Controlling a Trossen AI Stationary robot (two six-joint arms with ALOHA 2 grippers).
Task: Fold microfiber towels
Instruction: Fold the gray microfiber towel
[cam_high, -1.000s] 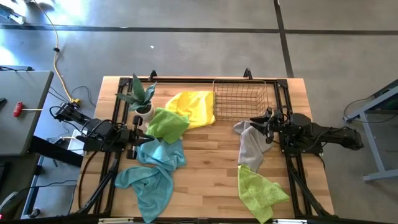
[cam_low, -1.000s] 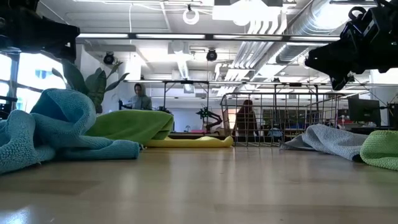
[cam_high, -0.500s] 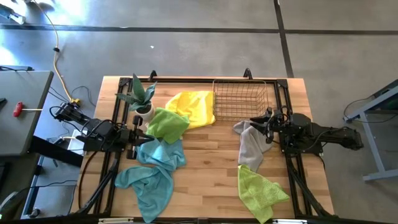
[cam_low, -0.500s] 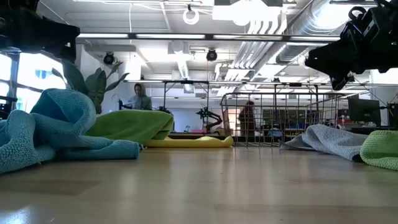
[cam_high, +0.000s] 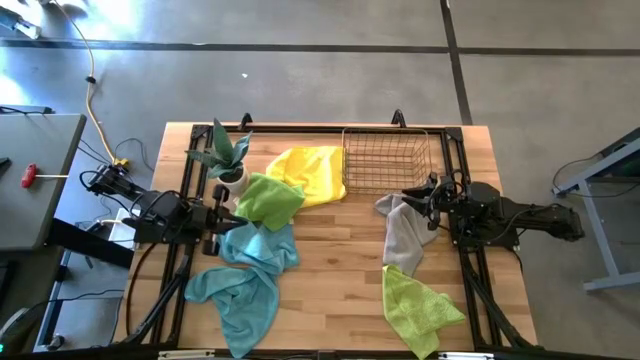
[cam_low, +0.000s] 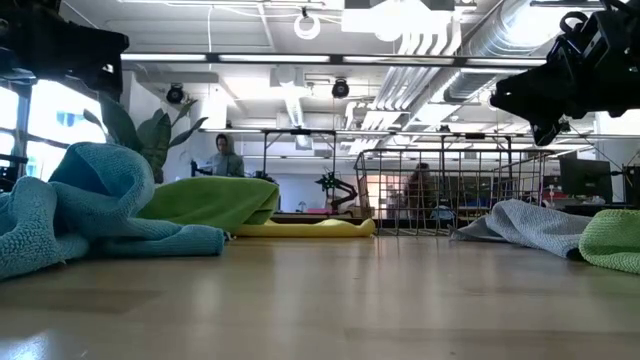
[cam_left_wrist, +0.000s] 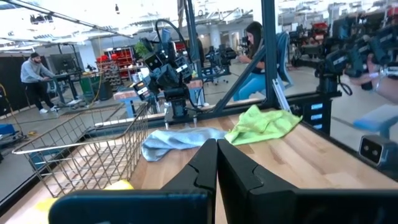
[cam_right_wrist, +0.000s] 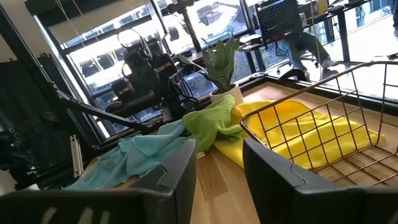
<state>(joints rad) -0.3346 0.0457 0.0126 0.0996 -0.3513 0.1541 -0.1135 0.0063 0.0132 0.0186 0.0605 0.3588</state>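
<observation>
Several microfiber towels lie crumpled on the wooden table: a yellow one (cam_high: 312, 172), a lime green one (cam_high: 270, 198), two teal ones (cam_high: 262, 245) (cam_high: 235, 295), a grey one (cam_high: 403, 232) and another lime green one (cam_high: 420, 305). My left gripper (cam_high: 226, 218) hangs level above the left side, over the edge of the upper teal towel, its fingers shut (cam_left_wrist: 216, 163) with nothing between them. My right gripper (cam_high: 420, 203) hangs level above the grey towel's far end, open (cam_right_wrist: 219, 163) and empty. In the low view both arms stand well clear of the cloths.
A wire mesh basket (cam_high: 388, 160) stands at the far middle-right, next to the yellow towel. A small potted plant (cam_high: 228, 160) stands at the far left by the lime green towel. Bare wood (cam_high: 335, 265) lies in the middle and near side. People show in the room behind.
</observation>
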